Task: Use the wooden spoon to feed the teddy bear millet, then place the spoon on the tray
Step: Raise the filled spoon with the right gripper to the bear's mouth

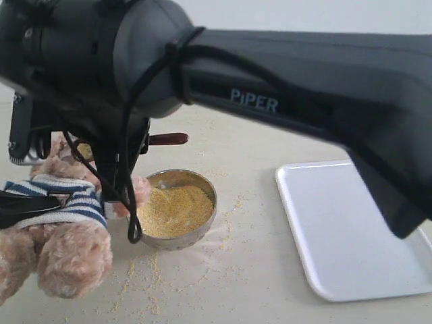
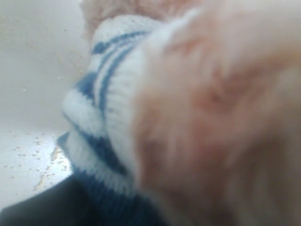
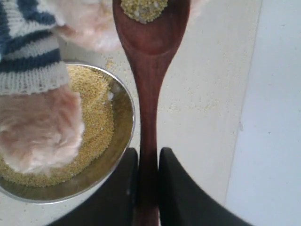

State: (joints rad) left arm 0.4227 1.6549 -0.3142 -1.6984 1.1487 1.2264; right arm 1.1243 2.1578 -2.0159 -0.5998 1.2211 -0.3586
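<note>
The teddy bear (image 1: 64, 253) in its striped shirt sits at the left, and its fur and shirt (image 2: 108, 94) fill the left wrist view. My left gripper (image 1: 47, 201) is clamped across its torso. My right gripper (image 3: 146, 153) is shut on the handle of the wooden spoon (image 3: 149, 70). The spoon's bowl carries a small heap of millet (image 3: 143, 8) right by the bear's fur. The handle end (image 1: 169, 139) sticks out behind the right arm. More millet (image 1: 172, 210) fills the steel bowl (image 1: 210, 192) beside the bear. The white tray (image 1: 351, 233) lies at the right.
The right arm's black body (image 1: 283, 88) crosses the whole upper exterior view and hides the bear's head. One bear paw (image 3: 37, 134) hangs over the steel bowl (image 3: 127, 127). Loose grains (image 1: 145, 277) are scattered on the table around the bowl.
</note>
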